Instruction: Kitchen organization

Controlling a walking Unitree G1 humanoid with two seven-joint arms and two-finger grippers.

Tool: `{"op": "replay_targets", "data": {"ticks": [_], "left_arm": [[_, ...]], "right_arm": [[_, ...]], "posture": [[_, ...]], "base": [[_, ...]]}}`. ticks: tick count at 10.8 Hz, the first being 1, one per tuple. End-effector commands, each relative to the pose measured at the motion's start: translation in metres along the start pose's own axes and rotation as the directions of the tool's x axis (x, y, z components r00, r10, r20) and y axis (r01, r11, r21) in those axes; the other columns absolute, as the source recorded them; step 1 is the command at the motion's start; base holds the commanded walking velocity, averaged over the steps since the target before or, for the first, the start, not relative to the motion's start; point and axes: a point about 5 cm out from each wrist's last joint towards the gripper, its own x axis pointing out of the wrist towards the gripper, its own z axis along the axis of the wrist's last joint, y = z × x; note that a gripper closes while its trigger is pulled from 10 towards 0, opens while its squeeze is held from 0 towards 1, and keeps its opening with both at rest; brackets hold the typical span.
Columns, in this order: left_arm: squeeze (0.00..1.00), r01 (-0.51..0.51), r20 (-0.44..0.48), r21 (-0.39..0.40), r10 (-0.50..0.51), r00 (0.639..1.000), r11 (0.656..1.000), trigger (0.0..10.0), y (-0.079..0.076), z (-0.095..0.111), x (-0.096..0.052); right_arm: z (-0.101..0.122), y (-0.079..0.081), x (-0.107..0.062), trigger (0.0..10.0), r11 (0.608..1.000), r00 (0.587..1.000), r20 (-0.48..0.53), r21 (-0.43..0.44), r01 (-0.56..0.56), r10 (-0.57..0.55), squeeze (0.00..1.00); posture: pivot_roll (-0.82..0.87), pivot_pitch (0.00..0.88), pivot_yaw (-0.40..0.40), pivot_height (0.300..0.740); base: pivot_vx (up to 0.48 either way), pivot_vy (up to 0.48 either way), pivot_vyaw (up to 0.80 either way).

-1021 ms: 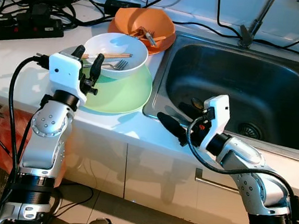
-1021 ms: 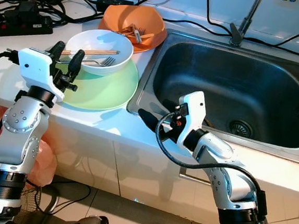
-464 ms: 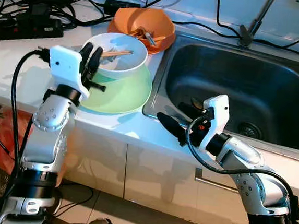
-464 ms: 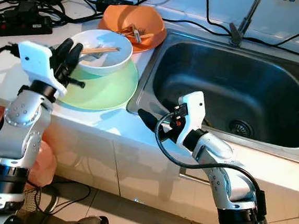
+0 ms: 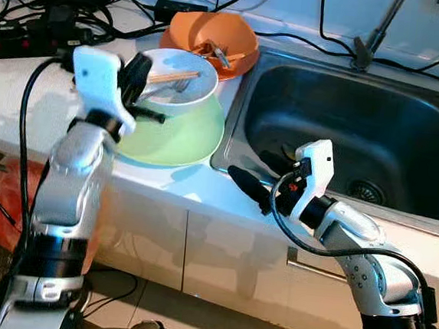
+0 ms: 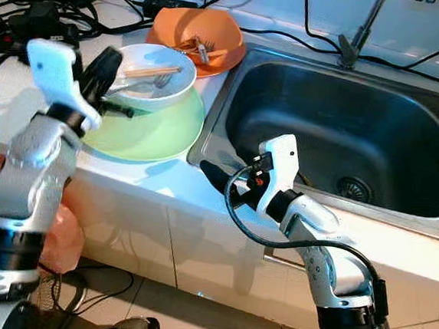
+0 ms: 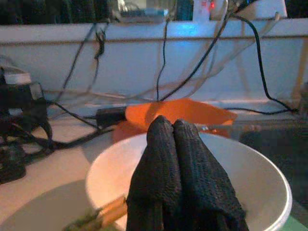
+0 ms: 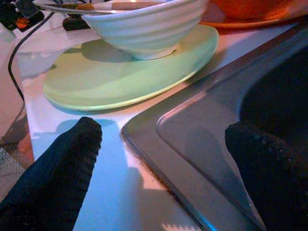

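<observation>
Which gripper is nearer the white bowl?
Left. The left gripper is at the white bowl rim, fingers shut; the right gripper hangs open at the sink corner.

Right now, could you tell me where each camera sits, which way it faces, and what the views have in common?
Left eye view: on the head, looking down at the counter and sink; both silver arms show.
Right eye view: the same scene from slightly to the side.
Left wrist view: along the left gripper, fingers together, over the white bowl.
Right wrist view: along the right gripper, fingers spread, low over the sink's corner.
Shared: the white bowl, green plate and orange bowl.
</observation>
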Motion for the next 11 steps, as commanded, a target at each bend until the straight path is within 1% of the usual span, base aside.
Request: {"op": "replay_targets", "data": {"ticks": [1, 2, 3, 4, 5, 6, 7, 9, 11], "left_arm": [[0.0, 0.006, -0.007, -0.014, -0.006, 1.0, 1.0, 0.0, 0.0, 0.005, 0.002], [0.0, 0.009, -0.039, -0.015, -0.009, 0.999, 1.0, 0.0, 0.001, 0.007, 0.004], [0.0, 0.004, -0.051, -0.035, -0.006, 0.999, 0.999, 0.0, 0.002, 0.01, 0.006], [0.0, 0.009, -0.109, -0.05, -0.014, 0.994, 0.999, 0.0, 0.004, 0.013, 0.01], [0.0, 0.014, -0.125, -0.057, -0.021, 0.992, 0.998, 0.0, 0.004, 0.013, 0.011], [0.0, 0.056, -0.15, -0.058, -0.064, 0.987, 0.997, 0.0, 0.005, 0.021, 0.015], [0.0, 0.082, -0.139, -0.074, -0.092, 0.986, 0.994, 0.0, 0.004, 0.03, 0.018], [0.0, 0.132, -0.18, -0.111, -0.15, 0.972, 0.985, 0.0, 0.003, 0.039, 0.02], [0.0, 0.166, -0.202, -0.113, -0.186, 0.961, 0.98, 0.0, 0.004, 0.044, 0.021]], "right_arm": [[0.0, 0.0, 0.0, 10.0, 1.0, 1.0, 0.003, -0.007, 0.001, -0.001, 0.61], [0.0, 0.0, 0.001, 10.0, 1.0, 1.0, 0.003, -0.007, 0.001, -0.001, 0.6], [0.0, 0.0, 0.001, 10.0, 1.0, 1.0, 0.004, -0.006, 0.002, -0.002, 0.6], [0.0, 0.0, 0.001, 10.0, 1.0, 1.0, 0.005, -0.006, 0.003, -0.003, 0.59], [0.0, 0.0, 0.001, 10.0, 1.0, 1.0, 0.005, -0.006, 0.003, -0.003, 0.58], [0.0, 0.0, 0.002, 10.0, 1.0, 1.0, 0.006, -0.008, 0.003, -0.003, 0.58], [0.0, 0.0, 0.002, 10.0, 1.0, 1.0, 0.008, -0.007, 0.003, -0.003, 0.57], [0.0, 0.0, 0.003, 10.0, 1.0, 1.0, 0.01, -0.005, 0.003, -0.003, 0.55], [0.0, -0.001, 0.004, 10.0, 1.0, 1.0, 0.01, -0.006, 0.003, -0.003, 0.55]], "posture": [[0.1, 0.119, -0.037, 0.74], [0.1, 0.12, -0.035, 0.74], [0.11, 0.12, -0.035, 0.74], [0.11, 0.121, -0.034, 0.74], [0.11, 0.12, -0.033, 0.74], [0.11, 0.12, -0.032, 0.74], [0.11, 0.121, -0.03, 0.74], [0.11, 0.121, -0.028, 0.74], [0.12, 0.121, -0.029, 0.74]], "base": [[0.0, 0.0, 0.0], [0.0, 0.0, 0.0], [0.0, 0.0, 0.0], [0.0, 0.0, 0.0], [0.0, 0.0, 0.0], [0.0, 0.0, 0.0], [0.0, 0.0, 0.0], [0.0, 0.0, 0.0], [0.0, 0.0, 0.0]]}}
